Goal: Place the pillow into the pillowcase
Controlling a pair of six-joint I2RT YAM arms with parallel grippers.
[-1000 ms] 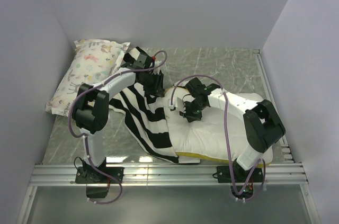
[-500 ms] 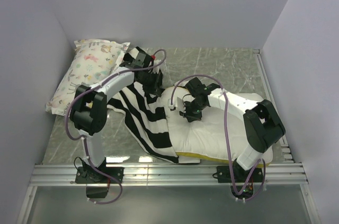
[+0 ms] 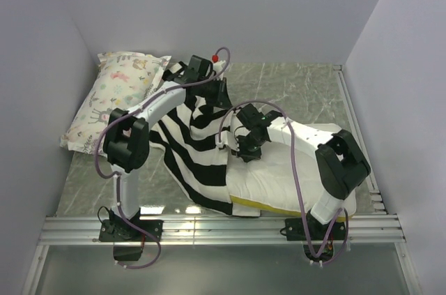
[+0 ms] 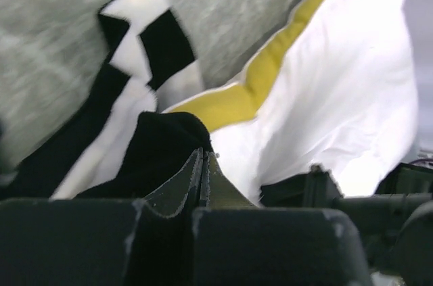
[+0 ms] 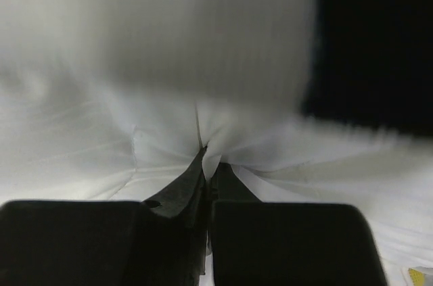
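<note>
Spreading across the enclosure floor, a grey marbled tabletop (image 3: 300, 93) is being occupied by three soft things. The large plump cream-white pillow with a yellow band along one edge (image 3: 293, 169) is lying on the right side, with that band turned toward the near edge. Its left end is being overlapped by the large soft fabric pillowcase with broad black and white stripes (image 3: 191, 159), which is being draped from the middle of the table toward the near left. Whether that end is inside the case or merely under it cannot be told. A smaller pillow with a pastel printed cover (image 3: 115, 96) is lying at the far left wall, apart from the cream pillow.

The left gripper (image 3: 219, 94) is being held at the far edge of the pillowcase, beside the pillow's far left corner. In the left wrist view its fingers (image 4: 181, 179) are being pressed together on a fold of black stripe, with the yellow band just beyond.

The right gripper (image 3: 244, 151) is being held on top of the pillow, just beside the striped edge. In the right wrist view its fingertips (image 5: 189, 181) are being pinched tight on a pucker of white pillow fabric.
</note>
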